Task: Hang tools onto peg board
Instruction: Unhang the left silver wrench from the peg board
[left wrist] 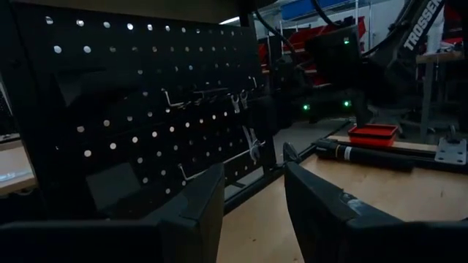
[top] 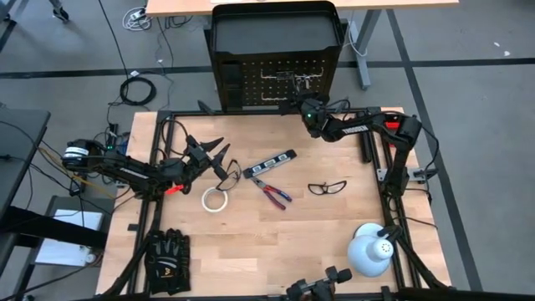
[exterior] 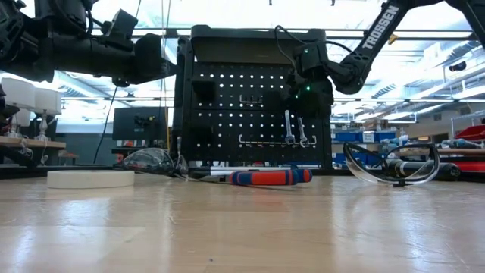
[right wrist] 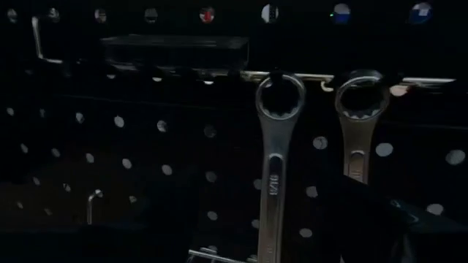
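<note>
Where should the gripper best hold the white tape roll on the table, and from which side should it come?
Probably from straight above. The white tape roll lies flat, open centre up, so one finger can go inside and one outside, pinching the wall on the side away from the glasses beside it.

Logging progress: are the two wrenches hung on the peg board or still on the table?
Hung. Both wrenches dangle by their ring ends from a hook rail on the peg board, side by side.

A grey floor marked with dark lines surrounds the wooden table, a pale desk stands at the far edge with cables coiled nearby, and bright ceiling light fills the workshop behind.
</note>
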You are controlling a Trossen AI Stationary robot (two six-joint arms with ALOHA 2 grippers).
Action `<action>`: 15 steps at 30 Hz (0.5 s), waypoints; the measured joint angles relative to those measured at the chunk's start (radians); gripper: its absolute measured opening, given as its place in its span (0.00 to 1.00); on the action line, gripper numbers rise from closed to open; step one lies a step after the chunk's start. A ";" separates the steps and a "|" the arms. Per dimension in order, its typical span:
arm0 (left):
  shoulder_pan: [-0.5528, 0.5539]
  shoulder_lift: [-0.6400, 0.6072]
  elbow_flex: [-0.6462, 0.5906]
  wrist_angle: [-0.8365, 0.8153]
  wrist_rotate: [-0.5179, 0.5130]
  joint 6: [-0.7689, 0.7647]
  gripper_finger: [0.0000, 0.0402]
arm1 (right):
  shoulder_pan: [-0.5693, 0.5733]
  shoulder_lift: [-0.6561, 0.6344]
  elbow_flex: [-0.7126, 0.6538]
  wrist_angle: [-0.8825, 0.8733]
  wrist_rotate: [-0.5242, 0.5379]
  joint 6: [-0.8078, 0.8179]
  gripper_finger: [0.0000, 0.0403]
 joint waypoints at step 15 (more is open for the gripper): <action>0.000 0.000 0.000 -0.002 -0.001 0.000 0.36 | -0.046 -0.001 0.000 0.048 -0.086 -0.007 0.65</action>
